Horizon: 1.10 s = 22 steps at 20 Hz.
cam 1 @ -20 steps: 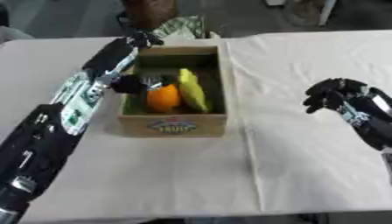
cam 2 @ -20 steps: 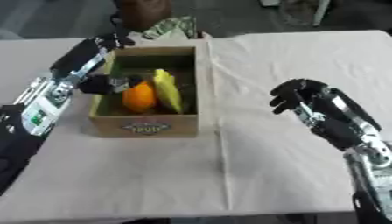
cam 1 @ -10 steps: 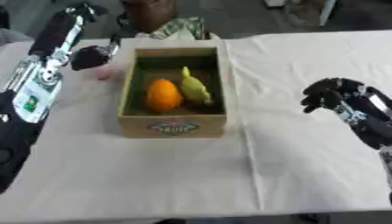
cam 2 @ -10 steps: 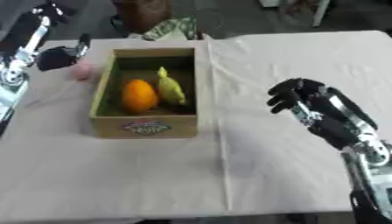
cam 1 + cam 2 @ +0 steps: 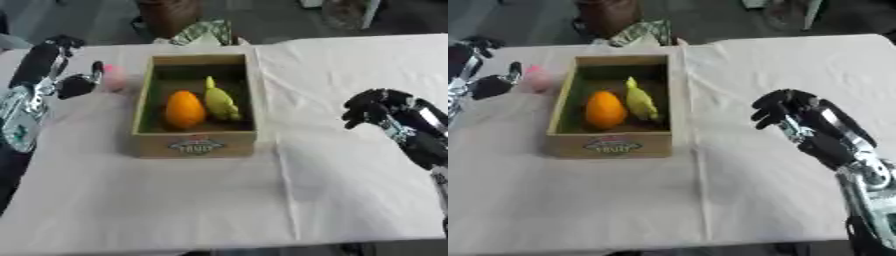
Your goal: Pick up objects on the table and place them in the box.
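Note:
A cardboard box stands on the white cloth left of centre. An orange fruit and a yellow-green fruit lie inside it. A small pink object lies on the cloth just left of the box's far corner. My left hand hovers right beside the pink object, fingers relaxed, holding nothing. My right hand hangs over the cloth at the right, well away from the box, fingers curled and empty.
A patterned green and white bag and a dark object sit beyond the table's far edge behind the box. White cloth covers the table, with a crease running down the middle.
My left arm swung out of the box to the left and then came down beside the pink object. The right hand stayed put.

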Available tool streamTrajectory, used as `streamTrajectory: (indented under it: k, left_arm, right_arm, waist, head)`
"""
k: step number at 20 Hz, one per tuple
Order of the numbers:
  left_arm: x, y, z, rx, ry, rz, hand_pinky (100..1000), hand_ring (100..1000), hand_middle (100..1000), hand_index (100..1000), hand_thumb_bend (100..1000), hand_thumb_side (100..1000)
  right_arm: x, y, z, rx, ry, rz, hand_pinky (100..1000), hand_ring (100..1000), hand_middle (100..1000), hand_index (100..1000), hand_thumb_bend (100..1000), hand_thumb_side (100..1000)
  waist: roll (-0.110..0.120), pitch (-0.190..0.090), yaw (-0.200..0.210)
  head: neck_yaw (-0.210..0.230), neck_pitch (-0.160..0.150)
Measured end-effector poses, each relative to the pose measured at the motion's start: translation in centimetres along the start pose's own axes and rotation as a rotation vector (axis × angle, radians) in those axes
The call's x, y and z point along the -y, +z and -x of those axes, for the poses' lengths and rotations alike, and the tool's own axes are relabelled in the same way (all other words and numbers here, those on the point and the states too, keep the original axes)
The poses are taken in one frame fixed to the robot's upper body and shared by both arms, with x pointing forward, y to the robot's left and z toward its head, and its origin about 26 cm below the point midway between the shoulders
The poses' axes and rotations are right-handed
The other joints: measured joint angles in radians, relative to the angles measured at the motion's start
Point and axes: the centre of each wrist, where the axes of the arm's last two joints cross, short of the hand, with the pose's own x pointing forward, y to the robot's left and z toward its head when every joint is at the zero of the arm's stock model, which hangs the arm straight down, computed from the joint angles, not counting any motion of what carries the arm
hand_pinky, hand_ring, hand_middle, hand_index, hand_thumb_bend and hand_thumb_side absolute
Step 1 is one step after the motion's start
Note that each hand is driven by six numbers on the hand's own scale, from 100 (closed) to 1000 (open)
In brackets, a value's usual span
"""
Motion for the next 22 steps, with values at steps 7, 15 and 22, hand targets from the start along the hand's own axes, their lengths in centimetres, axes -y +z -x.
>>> streamTrajectory:
  k: [7,15,22]
  left_arm:
    - [1.6,0.1,0.4,-0.021,-0.029,0.022,723,730,749,852,310,582]
    - [2.1,0.2,1.1,-0.062,-0.048,-0.002,695,698,725,843,280,535]
    - [1.9,0.0,1.3,-0.093,-0.053,-0.061,495,426,418,578,100,269]
  right_arm:
    - [0.0,0.0,0.0,0.004,0.002,-0.005,619,666,670,714,100,506]
    - [0.0,-0.5,-0.3,0.025,0.014,-0.019,619,666,670,714,100,506]
    - [0.1,-0.9,-0.5,0.04,0.026,-0.025,619,666,671,714,100,506]
  waist:
    - [-0.008,0.009,-0.016]
    - [-0.02,0.043,-0.055]
    - [-0.02,0.055,-0.079]
  head:
    - [0.001,-0.005]
    - [0.006,-0.025]
    - [0.013,-0.035]
